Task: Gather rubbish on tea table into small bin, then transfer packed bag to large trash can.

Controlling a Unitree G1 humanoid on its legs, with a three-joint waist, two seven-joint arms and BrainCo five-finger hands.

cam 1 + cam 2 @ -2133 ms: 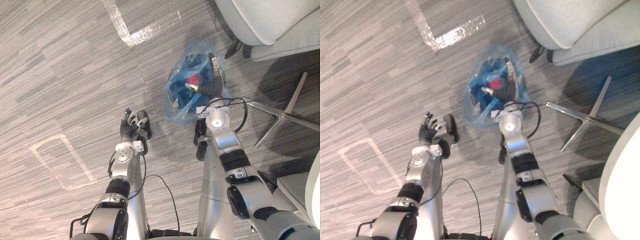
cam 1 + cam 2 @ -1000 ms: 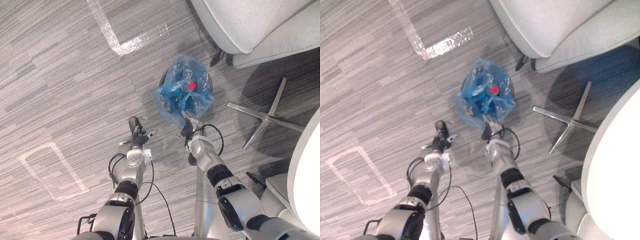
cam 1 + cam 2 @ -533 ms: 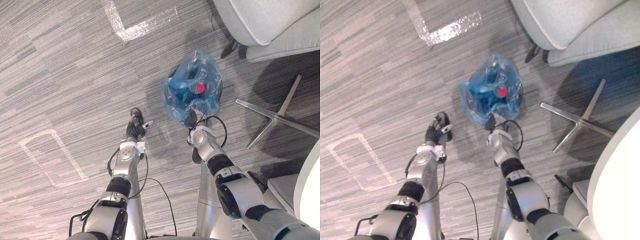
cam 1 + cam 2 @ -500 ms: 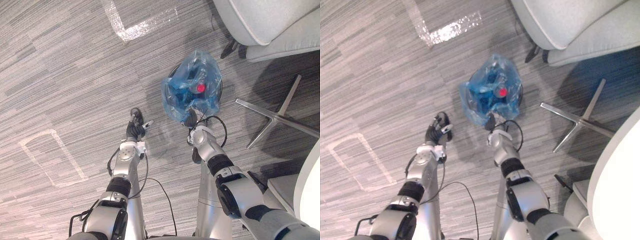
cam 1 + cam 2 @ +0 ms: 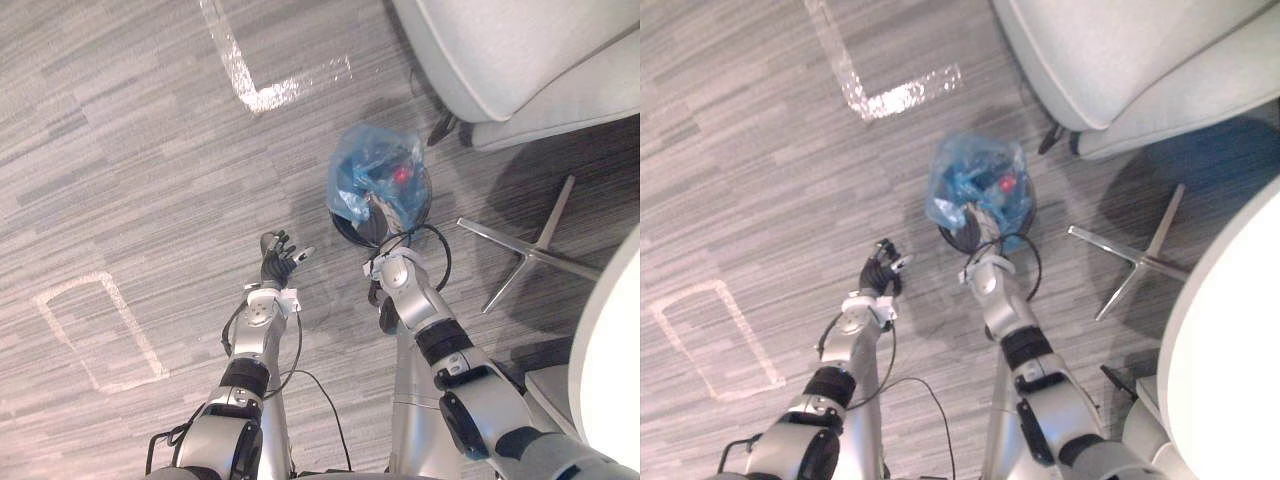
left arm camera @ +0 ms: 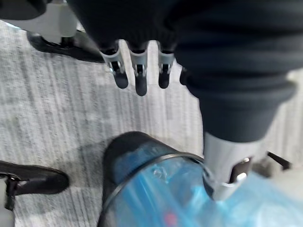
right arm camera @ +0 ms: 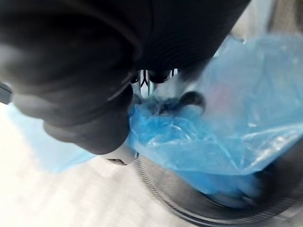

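Fingers of right hand [image 5: 377, 214] pinch blue bag [image 5: 365, 168] over small bin [image 5: 345, 228], left hand [image 5: 275, 262] spread wide at 9 o'clock; lift-out looks next

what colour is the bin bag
The bag is translucent blue, clearest in the right wrist view.

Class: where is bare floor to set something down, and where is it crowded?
Free: grey carpet between the open left hand and the white taped corner, also by the taped rectangle. Crowded: black bin, right hand gripping its blue plastic bag, beside grey armchair and chrome chair legs.
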